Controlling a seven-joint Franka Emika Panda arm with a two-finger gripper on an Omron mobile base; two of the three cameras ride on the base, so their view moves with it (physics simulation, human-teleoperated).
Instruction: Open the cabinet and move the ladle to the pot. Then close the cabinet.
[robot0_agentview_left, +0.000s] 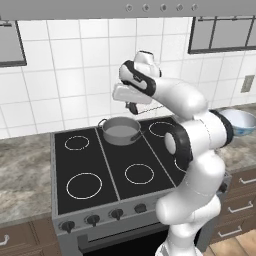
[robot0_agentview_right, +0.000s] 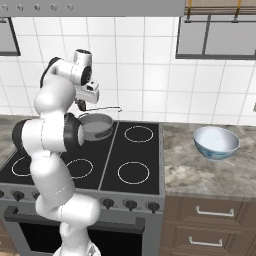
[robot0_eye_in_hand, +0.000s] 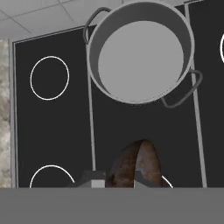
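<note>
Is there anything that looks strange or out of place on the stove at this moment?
Nothing looks spilled or damaged. The pot stands upright and empty on the stove. The claw holds the ladle in the air beside the pot, not yet inside it.

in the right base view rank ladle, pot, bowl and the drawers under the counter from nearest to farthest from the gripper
1. ladle: held in the gripper, handle pointing right.
2. pot: just below, on the stove's back middle.
3. bowl: far right, on the counter.
4. drawers: lower right, below the bowl.
</note>
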